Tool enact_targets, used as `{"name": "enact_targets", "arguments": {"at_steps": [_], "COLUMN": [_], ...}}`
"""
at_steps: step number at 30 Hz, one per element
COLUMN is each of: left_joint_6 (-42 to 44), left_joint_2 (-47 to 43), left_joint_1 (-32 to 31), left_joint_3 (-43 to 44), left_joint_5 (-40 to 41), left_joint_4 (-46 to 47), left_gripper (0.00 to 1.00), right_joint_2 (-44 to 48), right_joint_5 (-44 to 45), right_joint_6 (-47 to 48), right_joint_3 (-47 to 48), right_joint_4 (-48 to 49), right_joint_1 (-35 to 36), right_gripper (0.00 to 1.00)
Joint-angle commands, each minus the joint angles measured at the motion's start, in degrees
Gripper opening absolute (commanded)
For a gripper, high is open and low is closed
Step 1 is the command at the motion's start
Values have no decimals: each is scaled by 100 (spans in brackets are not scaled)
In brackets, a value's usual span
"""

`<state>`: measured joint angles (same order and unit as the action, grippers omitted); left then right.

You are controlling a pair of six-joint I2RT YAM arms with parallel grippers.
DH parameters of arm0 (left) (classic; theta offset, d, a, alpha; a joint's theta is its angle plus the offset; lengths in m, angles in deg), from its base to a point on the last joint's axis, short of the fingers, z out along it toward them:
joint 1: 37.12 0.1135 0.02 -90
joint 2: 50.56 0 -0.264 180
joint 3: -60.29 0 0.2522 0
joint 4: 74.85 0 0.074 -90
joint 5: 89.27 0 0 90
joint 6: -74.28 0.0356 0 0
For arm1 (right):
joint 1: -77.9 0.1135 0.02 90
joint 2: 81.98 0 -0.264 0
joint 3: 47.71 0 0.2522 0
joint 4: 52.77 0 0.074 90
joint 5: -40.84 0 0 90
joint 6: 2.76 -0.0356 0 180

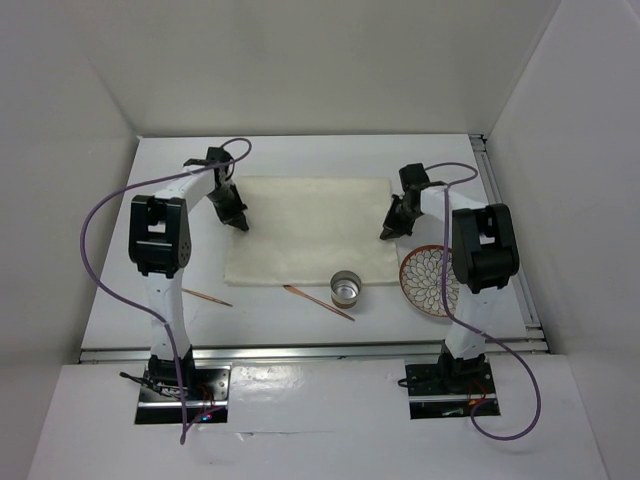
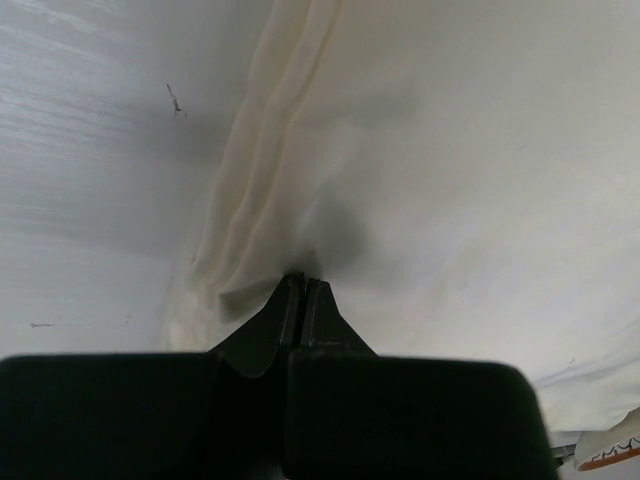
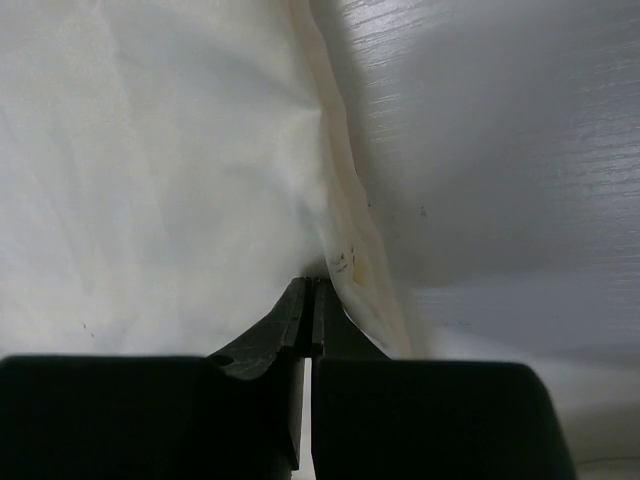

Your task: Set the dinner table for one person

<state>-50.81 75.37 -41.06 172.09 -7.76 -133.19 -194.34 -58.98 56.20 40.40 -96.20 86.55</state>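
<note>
A cream cloth placemat (image 1: 310, 228) lies in the middle of the white dinner table (image 1: 300, 160). My left gripper (image 1: 240, 222) is shut on the placemat's left edge, where the cloth bunches into folds (image 2: 255, 200) at its tips (image 2: 303, 282). My right gripper (image 1: 388, 232) is shut on the placemat's right edge (image 3: 345, 230), its tips (image 3: 312, 284) pinching the cloth. A patterned plate (image 1: 425, 280) lies at the right, half under my right arm. A metal cup (image 1: 347, 289) stands at the placemat's near edge. Two pieces of wooden cutlery lie near the front.
Metal rails (image 1: 310, 349) run along the table's near edge and the right side (image 1: 508, 240). White walls enclose the table on three sides. Purple cables (image 1: 95, 225) loop from both arms.
</note>
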Motion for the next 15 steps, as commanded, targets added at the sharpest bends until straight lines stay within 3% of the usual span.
{"name": "enact_targets", "arguments": {"at_steps": [1,15], "left_joint_6": [2,107], "left_joint_2": [345,329], "left_joint_1": [-19,34], "left_joint_3": [57,769], "left_joint_5": [277,392], "left_joint_4": [63,-218], "left_gripper": [0,0], "right_joint_2": [-199,-445], "right_joint_5": [253,464], "right_joint_6": [-103,-42], "right_joint_3": [168,984], "right_joint_4": [75,-293], "right_joint_1": [41,94], "right_gripper": [0,0]}}
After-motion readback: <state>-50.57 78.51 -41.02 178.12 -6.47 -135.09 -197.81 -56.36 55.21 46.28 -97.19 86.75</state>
